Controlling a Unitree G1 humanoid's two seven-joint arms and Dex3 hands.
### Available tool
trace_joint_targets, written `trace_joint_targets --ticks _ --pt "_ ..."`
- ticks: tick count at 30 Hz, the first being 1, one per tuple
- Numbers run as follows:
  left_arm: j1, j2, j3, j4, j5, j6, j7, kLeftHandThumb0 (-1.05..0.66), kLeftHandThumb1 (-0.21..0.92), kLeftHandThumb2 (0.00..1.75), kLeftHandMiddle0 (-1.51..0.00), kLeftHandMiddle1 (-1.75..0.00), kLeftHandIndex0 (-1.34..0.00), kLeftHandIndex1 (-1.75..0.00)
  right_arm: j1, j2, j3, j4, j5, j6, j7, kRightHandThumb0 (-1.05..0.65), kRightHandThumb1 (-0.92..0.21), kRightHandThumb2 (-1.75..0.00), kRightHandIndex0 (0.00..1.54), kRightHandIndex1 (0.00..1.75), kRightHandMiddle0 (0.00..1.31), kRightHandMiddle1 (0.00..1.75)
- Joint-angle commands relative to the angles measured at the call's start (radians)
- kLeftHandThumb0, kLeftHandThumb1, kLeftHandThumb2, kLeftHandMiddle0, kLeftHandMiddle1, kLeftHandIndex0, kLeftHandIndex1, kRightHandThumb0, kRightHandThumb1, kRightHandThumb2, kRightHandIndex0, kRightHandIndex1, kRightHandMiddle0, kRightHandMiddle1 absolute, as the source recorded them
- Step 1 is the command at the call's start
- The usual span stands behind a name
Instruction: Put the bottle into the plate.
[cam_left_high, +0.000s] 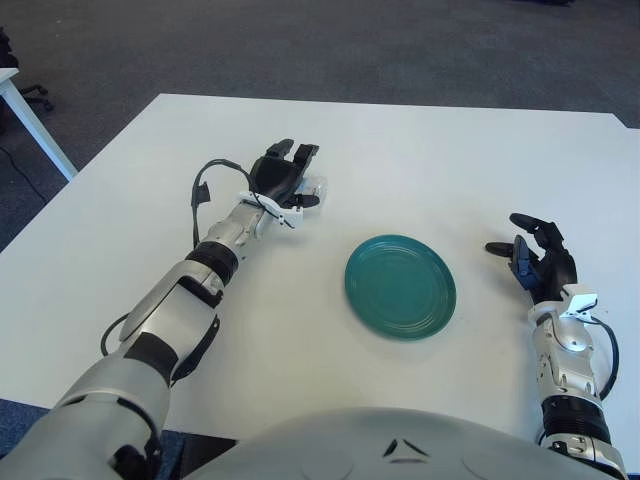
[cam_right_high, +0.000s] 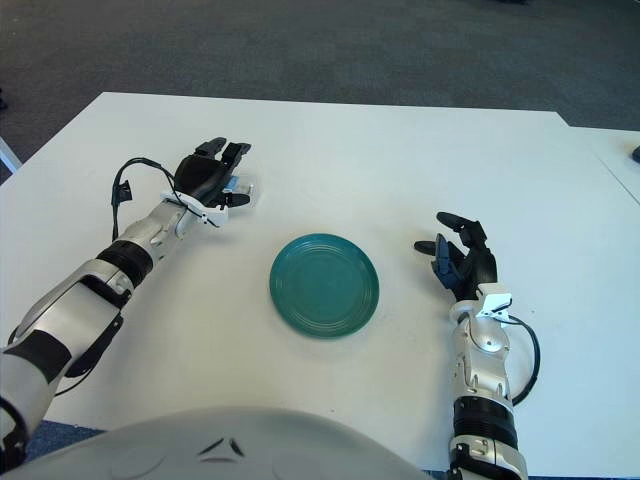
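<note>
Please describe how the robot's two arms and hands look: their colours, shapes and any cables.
Both arms are silver-grey metal segments with black joint bands and ribbed black rings at the forearm. Each ends in a black three-finger hand, the left hand and the right hand, joined by a white wrist bracket. A thin black cable loops loose beside the left wrist; another black cable curves beside the right forearm.

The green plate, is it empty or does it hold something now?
Empty. The green plate shows only its bare surface; the bottle is under the left hand, apart from it.
</note>
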Motion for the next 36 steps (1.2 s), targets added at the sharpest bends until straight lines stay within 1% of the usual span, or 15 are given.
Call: trace_joint_targets --ticks 1,5,12,18,25,36 --pt "-0.022 0.006 -0.004 0.018 -0.013 -0.002 -0.011 -1.05 0.92 0.62 -0.34 0.00 -0.03 -0.69 0.051 -0.003 -0.007 0.036 0.005 0.074 0.001 -0.43 -0.92 -0.58 0.57 0.82 0.20 0.91" --pt "-0.032 -0.005 -0.004 0.069 -0.026 -0.012 -0.034 -1.05 0.92 0.61 -0.33 0.00 -0.03 -0.69 0.058 -0.002 -0.010 0.026 0.015 0.072 0.014 -0.44 -0.92 -0.57 0.58 0.82 0.21 0.91" --pt "-0.049 -0.028 -0.018 0.165 -0.036 -0.032 -0.033 -1.05 0.92 0.65 -0.31 0.00 -0.01 -0.68 0.086 0.004 -0.012 -0.024 0.033 0.073 0.025 -0.44 -0.92 -0.57 0.59 0.82 0.26 0.94" --pt "-0.060 -0.042 -0.027 0.198 -0.049 -0.035 -0.063 -1.05 0.92 0.65 -0.29 0.00 0.00 -0.65 0.091 -0.003 -0.018 -0.024 0.048 0.069 0.045 -0.44 -0.92 -0.56 0.58 0.83 0.29 0.97" --pt "-0.059 -0.064 -0.039 0.228 -0.056 -0.026 -0.098 -1.05 0.92 0.61 -0.25 0.00 0.00 -0.56 0.092 -0.004 -0.024 -0.021 0.051 0.057 0.060 -0.45 -0.92 -0.55 0.57 0.84 0.30 0.98" --pt "-0.047 -0.097 -0.061 0.283 -0.067 -0.012 -0.119 -1.05 0.92 0.56 -0.23 0.00 0.00 -0.48 0.121 0.003 -0.025 -0.076 0.074 0.031 0.084 -0.47 -0.92 -0.54 0.55 0.87 0.32 0.97"
